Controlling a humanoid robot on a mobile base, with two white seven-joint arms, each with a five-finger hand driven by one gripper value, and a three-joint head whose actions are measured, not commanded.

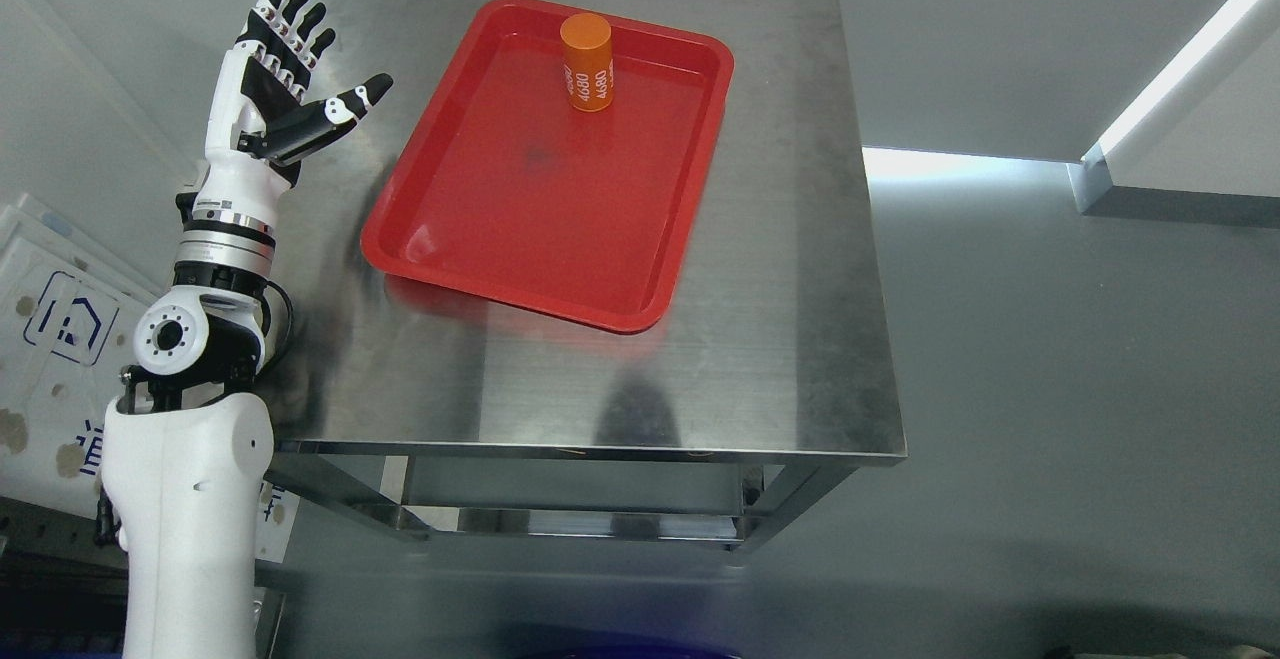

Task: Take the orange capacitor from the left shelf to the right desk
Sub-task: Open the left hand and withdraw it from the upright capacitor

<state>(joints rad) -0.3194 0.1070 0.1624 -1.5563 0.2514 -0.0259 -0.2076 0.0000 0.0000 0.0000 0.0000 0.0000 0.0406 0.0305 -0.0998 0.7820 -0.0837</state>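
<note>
An orange capacitor (pixel 588 62), a short cylinder printed with white "4680", stands upright near the far edge of a red tray (pixel 480 229). The tray lies on a steel table (pixel 760 339). My left hand (pixel 310 69) is raised over the table's left edge, well to the left of the tray, fingers spread and thumb out, holding nothing. Roughly a tray-width separates it from the capacitor. No right arm shows.
The table's right and near parts are bare steel. Grey floor lies to the right, with bright light strips (pixel 1180 69) reflected in it. White panels with blue markings (pixel 50 329) lean at the lower left beside my arm.
</note>
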